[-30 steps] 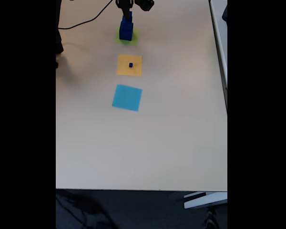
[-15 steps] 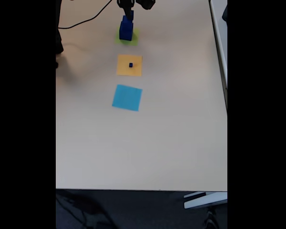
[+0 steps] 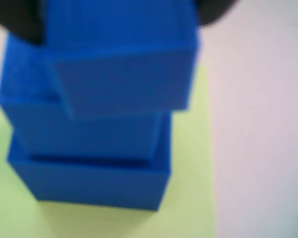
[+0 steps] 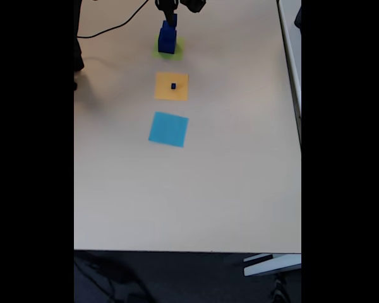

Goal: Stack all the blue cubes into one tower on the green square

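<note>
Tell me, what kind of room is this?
Probably an office or lab used as a test bench: a plain pale table with coloured paper squares laid in a row, a black cable trailing across it, and dark floor beneath.

A pale beige surface (image 4: 189, 189) is seen in even, soft light. A dark floor (image 4: 177, 278) lies at 6 o'clock, a black cable (image 4: 114, 26) at 11 o'clock.
</note>
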Robot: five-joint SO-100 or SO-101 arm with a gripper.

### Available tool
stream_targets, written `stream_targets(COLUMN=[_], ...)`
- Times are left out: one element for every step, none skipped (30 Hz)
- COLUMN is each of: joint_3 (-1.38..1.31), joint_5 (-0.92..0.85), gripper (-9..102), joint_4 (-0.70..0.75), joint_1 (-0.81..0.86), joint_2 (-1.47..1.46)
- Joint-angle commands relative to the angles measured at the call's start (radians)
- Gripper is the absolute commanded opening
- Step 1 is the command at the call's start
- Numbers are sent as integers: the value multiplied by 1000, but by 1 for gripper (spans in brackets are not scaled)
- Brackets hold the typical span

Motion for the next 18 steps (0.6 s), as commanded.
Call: stream_targets(joint_3=[-17, -20, -25, -25, -28, -34, -38, -41, -44, -51, -57, -61, -67, -72, -75, -75, -75, -75], joint_5=[-15, -23, -28, -31, -38, -43, -48, -58, -66, -72, -81, -89, -95, -98, -101, -104, -104, -104], gripper=[0, 0, 0, 0, 0, 0, 0, 0, 0, 0, 0, 0, 0, 0, 0, 0, 0, 0], joint_4=[3, 5, 8, 9, 12, 18, 23, 26, 29, 34, 37, 40, 41, 43, 43, 43, 43, 43], joint_1=[-2, -2, 0, 0, 0, 0, 0, 2, 3, 5, 6, 8, 9, 12, 14, 14, 14, 14], joint_2=[14, 14, 14, 17, 18, 20, 21, 23, 25, 26, 26, 28, 28, 28, 28, 28, 28, 28])
